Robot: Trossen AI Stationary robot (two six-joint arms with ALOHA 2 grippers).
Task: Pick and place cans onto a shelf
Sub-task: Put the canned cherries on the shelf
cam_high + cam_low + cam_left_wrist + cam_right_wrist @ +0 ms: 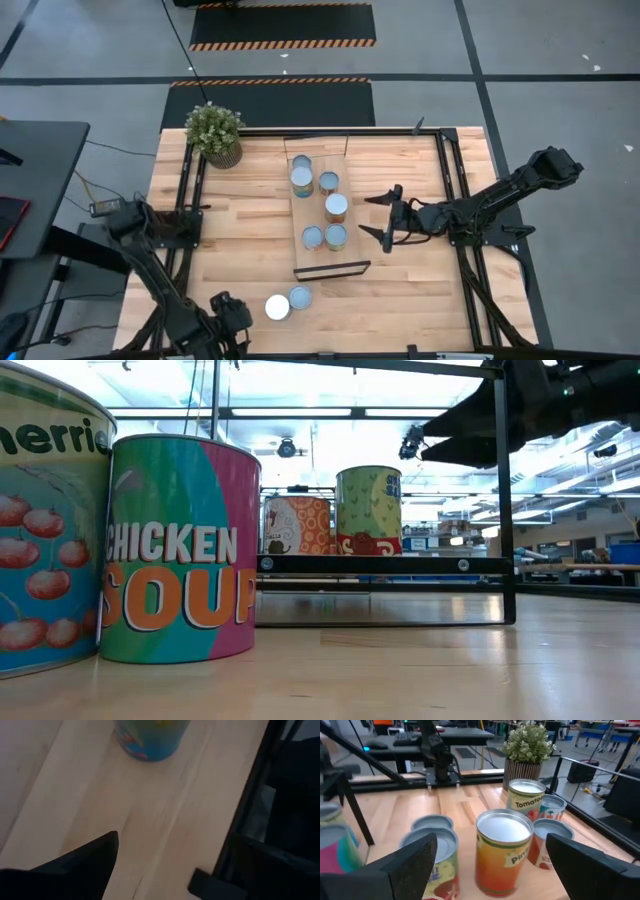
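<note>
The right gripper [388,220] is hovering with its fingers spread wide and nothing between them, just beside the shelf [313,265], where six cans are standing; the nearest can [336,207] is sitting straight ahead of its fingertips. The left gripper [232,318] is moving, fingers parted and empty, close to two cans [288,303] on the table [420,290].

The teal-and-pink can [180,550] reads "CHICKEN SOUP". The cherry-printed can [45,520] shows "herrie", cut off. The tall can [525,795] reads "Tomato". The orange can [504,852] shows "Pin", partial.
</note>
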